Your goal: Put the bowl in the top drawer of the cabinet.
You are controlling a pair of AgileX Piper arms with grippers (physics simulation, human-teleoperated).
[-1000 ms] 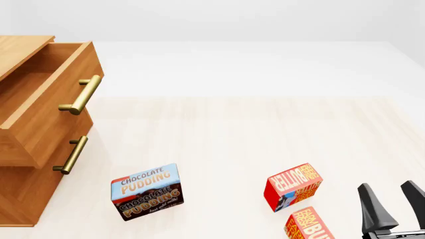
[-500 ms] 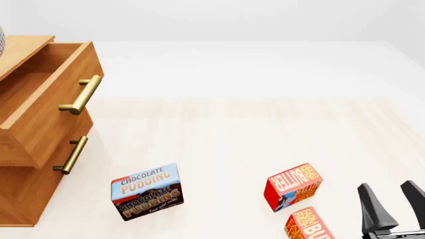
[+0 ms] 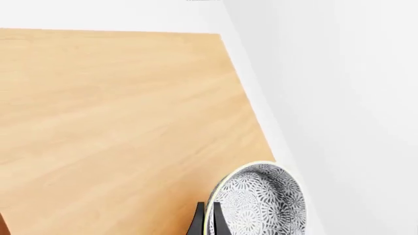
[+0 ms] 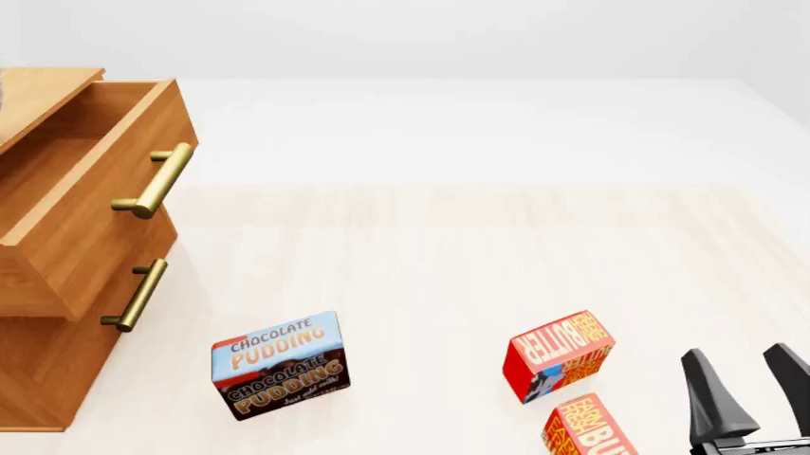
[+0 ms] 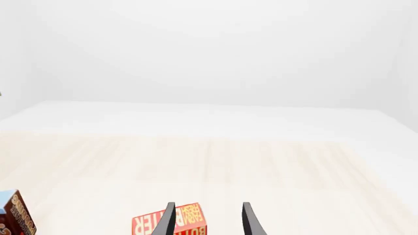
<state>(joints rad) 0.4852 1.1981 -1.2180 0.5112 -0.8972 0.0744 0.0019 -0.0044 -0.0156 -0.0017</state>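
Note:
In the left wrist view my left gripper (image 3: 208, 215) is shut on the rim of the bowl (image 3: 261, 203), a white bowl with a grey-blue lattice outside. It hangs above the flat wooden top of the cabinet (image 3: 111, 122), near that top's edge. In the front view the cabinet (image 4: 38, 379) stands at the left with its top drawer (image 4: 114, 218) pulled out and nothing visible inside. The left gripper is outside that view, and the bowl is all but cut off at its left edge. My right gripper (image 4: 746, 398) stands open at the near right, holding nothing.
The lower drawer's brass handle (image 4: 136, 294) sits under the open one. A chocolate pudding box (image 4: 279, 365) stands in front of the cabinet. Two red butter boxes (image 4: 560, 355) (image 4: 589, 431) lie just left of the right gripper; one butter box (image 5: 170, 223) shows between its fingers.
Half a second ago a sliver of the bowl showed at the front view's left edge above the cabinet top; now almost none shows. The right arm and boxes have not moved.

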